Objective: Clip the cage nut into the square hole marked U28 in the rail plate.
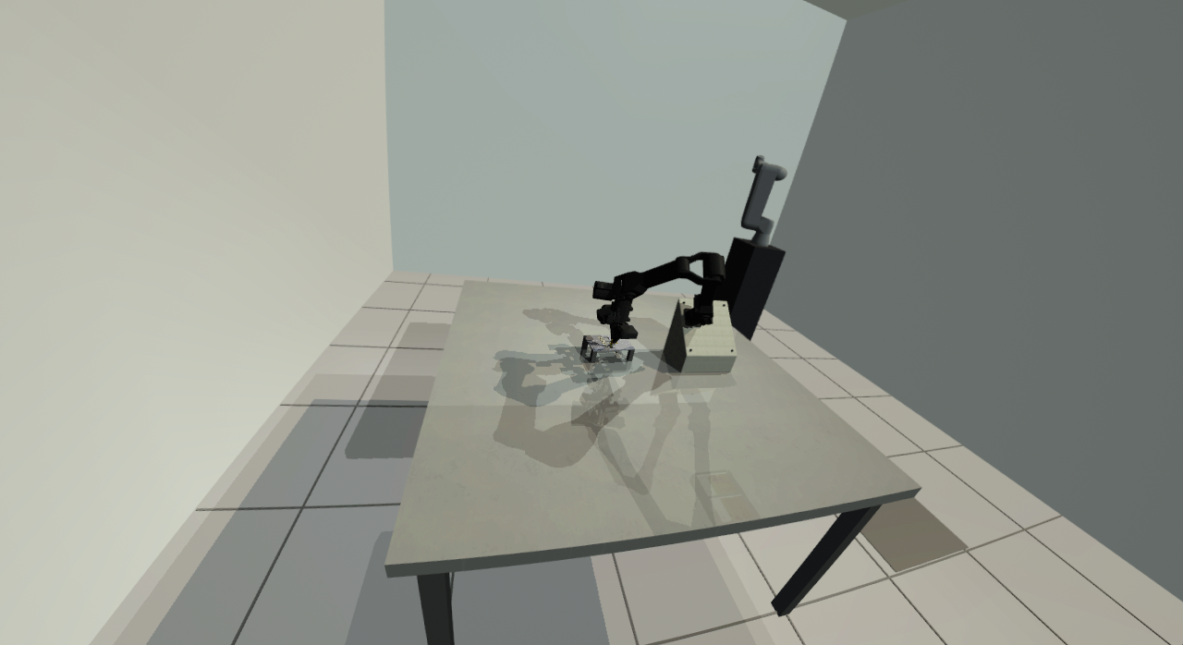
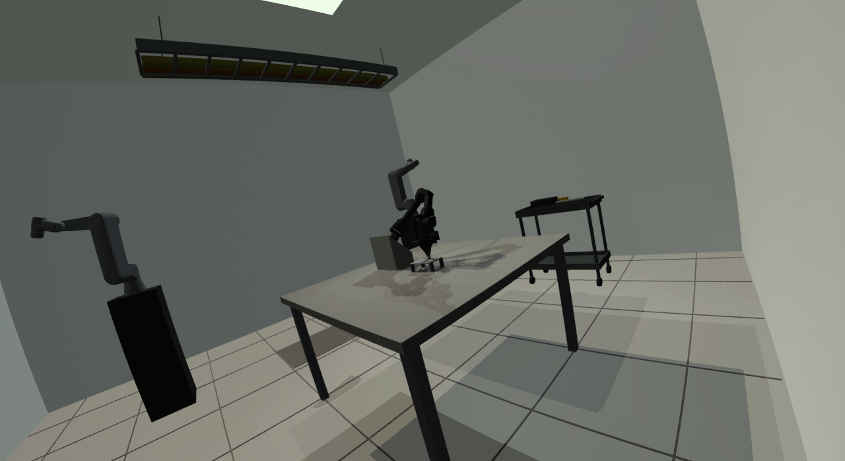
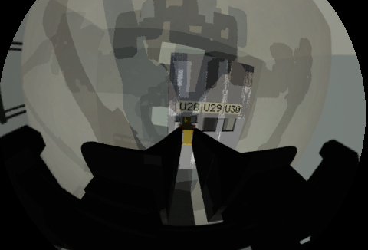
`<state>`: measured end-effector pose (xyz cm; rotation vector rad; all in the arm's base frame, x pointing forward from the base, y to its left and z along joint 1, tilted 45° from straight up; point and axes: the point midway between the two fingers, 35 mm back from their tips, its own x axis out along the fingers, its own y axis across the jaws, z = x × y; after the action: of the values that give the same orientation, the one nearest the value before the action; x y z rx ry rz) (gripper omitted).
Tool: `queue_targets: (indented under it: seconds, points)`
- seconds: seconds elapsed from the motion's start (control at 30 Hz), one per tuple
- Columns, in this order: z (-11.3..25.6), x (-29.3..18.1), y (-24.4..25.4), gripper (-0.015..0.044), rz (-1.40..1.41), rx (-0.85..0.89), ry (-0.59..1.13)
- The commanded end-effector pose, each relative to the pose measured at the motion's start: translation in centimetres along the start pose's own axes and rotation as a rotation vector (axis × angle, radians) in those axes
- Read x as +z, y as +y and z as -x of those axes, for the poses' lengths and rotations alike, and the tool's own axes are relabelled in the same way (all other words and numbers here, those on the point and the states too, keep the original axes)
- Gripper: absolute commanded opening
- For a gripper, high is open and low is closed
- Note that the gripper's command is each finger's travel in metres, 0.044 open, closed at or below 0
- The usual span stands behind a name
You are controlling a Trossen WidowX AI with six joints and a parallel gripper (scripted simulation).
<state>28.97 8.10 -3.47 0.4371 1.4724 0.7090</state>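
Cage nut [image 3: 187, 136] pinched between closed fingers [image 1: 613, 344] [image 2: 428, 257], at their tips, beside U28 label [image 3: 189, 105].

The arm [image 1: 662, 273] [image 2: 418, 212] arches up and forward, its wrist bent down; the hand [image 1: 613, 342] [image 2: 428, 256] [image 3: 186, 132] points downward, fingers nearly together, gripping.

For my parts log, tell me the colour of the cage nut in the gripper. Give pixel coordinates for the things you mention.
Yellow-gold, darker at its far end; the wrist view shows the cage nut [image 3: 187, 136] best.
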Motion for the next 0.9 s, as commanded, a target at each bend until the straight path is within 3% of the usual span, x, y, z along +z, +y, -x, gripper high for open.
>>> queue_targets:
  seconds: [0.0,0.87]
  points:
    - [0.01,0.00,-0.01,0.0025,0.002,0.015,0.000]
    - [-0.02,0.01,-0.36,0.0025,0.002,0.047,0.000]
